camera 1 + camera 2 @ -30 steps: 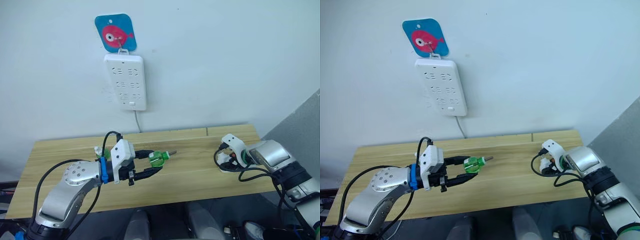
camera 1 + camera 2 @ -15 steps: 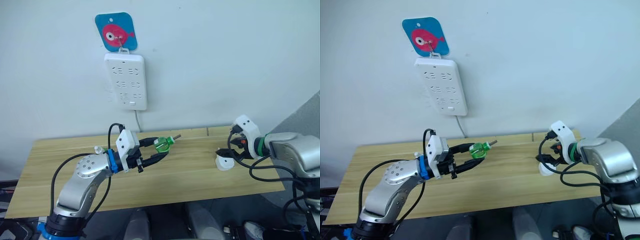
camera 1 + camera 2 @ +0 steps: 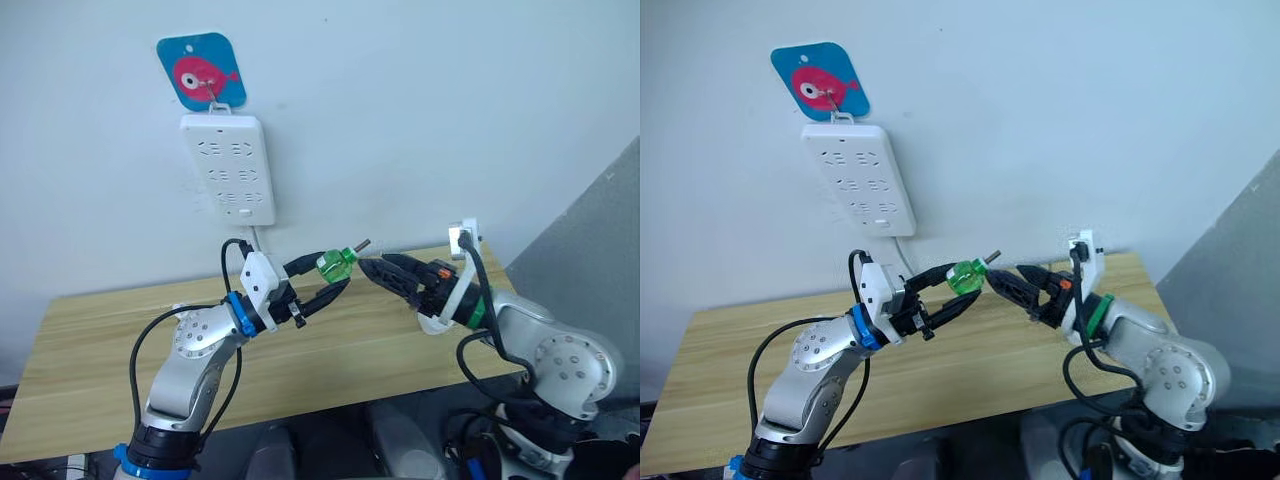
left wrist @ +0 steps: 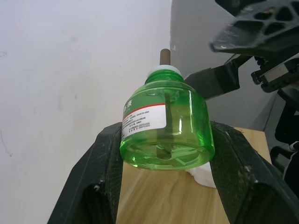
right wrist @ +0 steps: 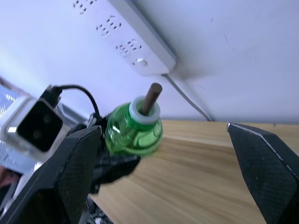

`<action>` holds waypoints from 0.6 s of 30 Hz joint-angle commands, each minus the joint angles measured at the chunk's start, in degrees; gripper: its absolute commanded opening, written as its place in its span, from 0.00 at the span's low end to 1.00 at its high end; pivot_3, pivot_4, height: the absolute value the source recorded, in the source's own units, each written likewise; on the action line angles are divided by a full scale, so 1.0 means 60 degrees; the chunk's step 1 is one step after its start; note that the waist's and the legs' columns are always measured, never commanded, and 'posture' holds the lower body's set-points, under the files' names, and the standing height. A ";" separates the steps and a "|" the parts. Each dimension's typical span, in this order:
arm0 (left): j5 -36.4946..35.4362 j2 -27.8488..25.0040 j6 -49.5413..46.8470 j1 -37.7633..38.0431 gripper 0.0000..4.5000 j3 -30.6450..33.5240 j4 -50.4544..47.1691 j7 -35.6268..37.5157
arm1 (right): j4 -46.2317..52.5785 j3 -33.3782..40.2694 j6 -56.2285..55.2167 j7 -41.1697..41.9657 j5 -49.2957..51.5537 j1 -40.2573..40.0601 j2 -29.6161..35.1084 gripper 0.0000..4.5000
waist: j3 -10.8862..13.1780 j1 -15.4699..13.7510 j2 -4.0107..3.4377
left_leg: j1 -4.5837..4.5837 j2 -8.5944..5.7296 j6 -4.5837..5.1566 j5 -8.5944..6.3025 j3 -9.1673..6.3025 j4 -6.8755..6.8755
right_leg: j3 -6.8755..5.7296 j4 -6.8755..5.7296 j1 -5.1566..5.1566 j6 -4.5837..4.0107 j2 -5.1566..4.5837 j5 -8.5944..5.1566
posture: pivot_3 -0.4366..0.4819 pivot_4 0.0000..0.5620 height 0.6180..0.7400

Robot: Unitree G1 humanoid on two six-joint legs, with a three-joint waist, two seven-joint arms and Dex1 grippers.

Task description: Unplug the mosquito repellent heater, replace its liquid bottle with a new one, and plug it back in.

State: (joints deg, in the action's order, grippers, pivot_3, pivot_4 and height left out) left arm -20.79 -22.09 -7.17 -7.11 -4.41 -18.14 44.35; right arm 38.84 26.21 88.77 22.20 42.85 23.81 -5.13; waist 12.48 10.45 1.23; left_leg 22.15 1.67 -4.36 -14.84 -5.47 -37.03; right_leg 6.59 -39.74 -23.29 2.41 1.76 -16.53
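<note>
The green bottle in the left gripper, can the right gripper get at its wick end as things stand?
Probably yes. The right gripper is open and aimed at the green bottle, whose wick end points toward it, with nothing between them. The left gripper grips only the bottle's body.

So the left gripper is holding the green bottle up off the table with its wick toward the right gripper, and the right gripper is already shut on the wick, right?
Not quite. The left gripper does hold the green bottle up off the table, wick toward the right gripper, but that gripper is open and not on the wick. The right wrist view shows its fingers spread wide, apart from the bottle.
</note>
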 commanded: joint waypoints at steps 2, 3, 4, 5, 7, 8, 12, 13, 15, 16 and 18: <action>0.0104 0.0066 0.0255 -0.0076 0.51 -0.0074 -0.0525 -0.0155 | -0.0113 -0.0004 -0.0313 -0.0701 0.0228 0.0187 -0.0607 1.00 | -0.0038 0.0081 -0.0004 | 0.0002 0.0000 0.0000 0.0000 -0.0004 0.0005 | -0.0004 0.0005 0.0000 0.0000 0.0000 0.0000 | 0.24 0.26 0.97; 0.0112 0.0045 0.0249 -0.0060 0.51 -0.0080 -0.0545 -0.0149 | -0.0162 0.0036 -0.0399 -0.0826 0.0316 0.0221 -0.0801 1.00 | -0.0040 0.0106 -0.0003 | 0.0004 0.0000 0.0000 0.0000 -0.0003 0.0005 | -0.0002 0.0007 0.0000 0.0000 0.0000 0.0000 | 0.24 0.26 0.97; 0.0119 0.0024 0.0192 -0.0034 0.51 -0.0064 -0.0574 -0.0188 | -0.0215 0.0038 -0.0433 -0.0899 0.0431 0.0253 -0.0923 1.00 | -0.0043 0.0121 -0.0003 | 0.0006 -0.0001 0.0001 0.0000 -0.0002 0.0005 | -0.0001 0.0008 0.0000 0.0000 0.0000 0.0000 | 0.24 0.26 0.97; 0.0130 -0.0007 0.0196 -0.0023 0.51 -0.0047 -0.0584 -0.0189 | -0.0266 -0.0016 -0.0490 -0.0955 0.0513 0.0275 -0.0984 1.00 | -0.0044 0.0133 -0.0004 | 0.0006 -0.0001 0.0001 0.0000 -0.0001 0.0005 | -0.0001 0.0009 0.0000 0.0000 0.0000 0.0000 | 0.24 0.26 0.97; 0.0121 -0.0036 0.0158 -0.0001 0.51 -0.0015 -0.0618 -0.0246 | -0.0406 -0.0105 -0.0662 -0.1155 0.0640 0.0282 -0.1100 1.00 | -0.0046 0.0138 -0.0007 | 0.0004 -0.0001 0.0001 -0.0001 -0.0004 0.0005 | -0.0002 0.0007 -0.0001 0.0000 0.0000 0.0000 | 0.25 0.26 0.97; 0.0130 -0.0027 0.0146 -0.0003 0.51 -0.0037 -0.0661 -0.0283 | -0.0497 -0.0211 -0.0789 -0.1222 0.0662 0.0260 -0.1115 1.00 | -0.0047 0.0140 -0.0008 | 0.0002 0.0000 0.0001 -0.0001 -0.0004 0.0005 | -0.0003 0.0004 -0.0001 0.0000 0.0001 0.0000 | 0.25 0.26 0.97; 0.0123 0.0011 -0.0023 0.0001 0.51 -0.0068 -0.0758 -0.0458 | -0.0768 -0.0562 -0.1174 -0.1362 0.0928 0.0211 -0.1076 1.00 | -0.0068 0.0140 -0.0012 | 0.0002 -0.0001 0.0001 -0.0001 -0.0001 0.0005 | 0.0000 0.0004 -0.0001 0.0000 0.0002 0.0000 | 0.26 0.25 0.97; 0.0128 0.0005 -0.0036 0.0023 0.51 -0.0088 -0.0777 -0.0479 | -0.0860 -0.0646 -0.1265 -0.1393 0.1010 0.0224 -0.1055 1.00 | -0.0068 0.0139 -0.0012 | 0.0002 0.0000 0.0001 -0.0001 -0.0001 0.0005 | 0.0001 0.0004 -0.0001 0.0000 0.0002 0.0000 | 0.26 0.24 0.97; 0.0143 -0.0006 -0.0039 0.0046 0.51 -0.0123 -0.0807 -0.0519 | -0.1022 -0.0786 -0.1444 -0.1488 0.1166 0.0232 -0.1035 1.00 | -0.0072 0.0140 -0.0010 | 0.0002 -0.0001 0.0001 -0.0001 -0.0002 0.0005 | 0.0000 0.0004 -0.0001 0.0000 0.0002 0.0000 | 0.26 0.24 0.97; 0.0147 -0.0005 -0.0052 0.0049 0.51 -0.0134 -0.0818 -0.0540 | -0.1084 -0.0832 -0.1524 -0.1552 0.1265 0.0224 -0.1036 1.00 | -0.0072 0.0140 -0.0010 | 0.0002 0.0000 0.0001 -0.0001 -0.0001 0.0005 | 0.0000 0.0004 -0.0001 0.0000 0.0002 0.0000 | 0.26 0.24 0.97; 0.0138 0.0005 -0.0093 0.0051 0.51 -0.0145 -0.0844 -0.0575 | -0.1158 -0.0935 -0.1668 -0.1675 0.1464 0.0188 -0.1016 0.96 | -0.0073 0.0139 -0.0010 | 0.0003 -0.0001 0.0001 -0.0001 -0.0003 0.0005 | 0.0000 0.0005 -0.0001 0.0000 0.0002 0.0000 | 0.26 0.24 0.97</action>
State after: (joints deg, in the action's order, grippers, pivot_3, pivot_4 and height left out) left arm -19.99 -22.21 -8.13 -6.87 -5.30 -20.20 41.51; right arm 31.16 21.23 80.37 12.57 49.20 25.23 -8.91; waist 12.04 11.28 1.17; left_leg 22.17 1.67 -4.35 -14.84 -5.48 -37.00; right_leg 6.59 -39.71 -23.30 2.41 1.77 -16.54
